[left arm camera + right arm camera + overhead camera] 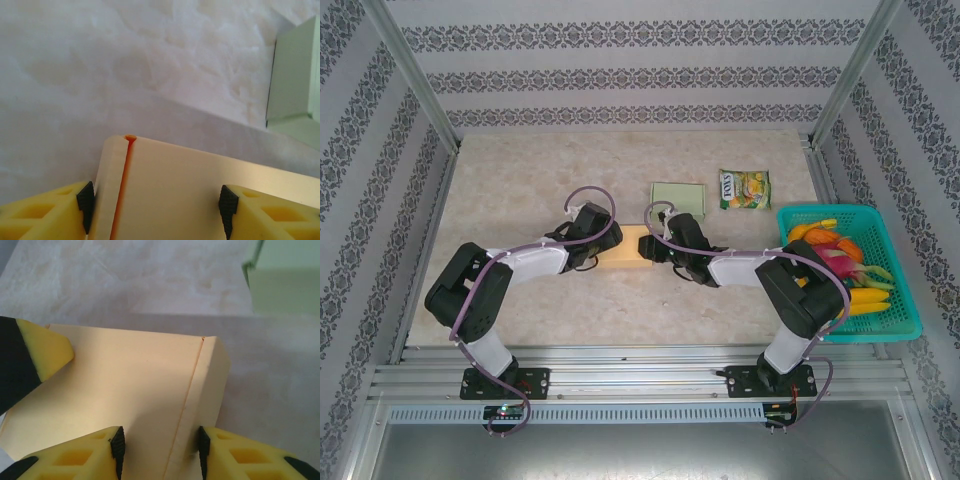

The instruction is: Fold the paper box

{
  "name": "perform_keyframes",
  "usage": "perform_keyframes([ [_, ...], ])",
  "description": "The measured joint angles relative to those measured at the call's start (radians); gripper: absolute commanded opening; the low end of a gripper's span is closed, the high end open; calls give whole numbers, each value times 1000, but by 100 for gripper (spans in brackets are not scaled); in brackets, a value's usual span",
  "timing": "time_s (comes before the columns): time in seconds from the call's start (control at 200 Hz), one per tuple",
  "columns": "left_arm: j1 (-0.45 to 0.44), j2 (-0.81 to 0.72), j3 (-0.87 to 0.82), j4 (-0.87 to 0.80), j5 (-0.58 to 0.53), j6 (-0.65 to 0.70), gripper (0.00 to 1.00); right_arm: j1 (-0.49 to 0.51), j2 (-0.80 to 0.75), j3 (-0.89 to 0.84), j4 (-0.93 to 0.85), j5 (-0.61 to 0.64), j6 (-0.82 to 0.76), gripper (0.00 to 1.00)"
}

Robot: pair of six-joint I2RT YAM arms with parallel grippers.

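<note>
One table [520, 190], marble-look. Teal basket [903, 328] of toy produce sits well R of green box [678, 196]; snack pkt [745, 188] just R of green box.

Paper box [628, 250], cream, lies flat just on near side of green box, slightly L, not touching it.

L gripper [156, 200] sits on paper-box end farther from green box. Jaws wide, straddling end flap [107, 185]. One pad [86, 200] touches flap's outer edge, the other is over main panel.

R gripper [159, 442] sits on end nearer green box. Jaws abt half apart, one finger each side of crease [187, 395]. Pinching or just resting: can't tell.

Top view: wrists cover both box ends, fingertips hidden. Wrist views cut paper box off at bottom edge. Green box blurred and cropped there.
</note>
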Motion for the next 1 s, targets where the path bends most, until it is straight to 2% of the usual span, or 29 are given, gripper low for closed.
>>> perform_keyframes([
  [0.365,154,144,199,-23,28,97,68,-16,175,272,23,42,-2,44],
  [0.659,203,261,310,0,13,160,68,-35,323,453,24,68,-33,44],
  [0.894,235,315,365,15,20,190,69,-35,391,517,24,79,-51,45],
  [0.999,240,334,384,22,30,200,73,-35,396,520,24,83,-54,48],
])
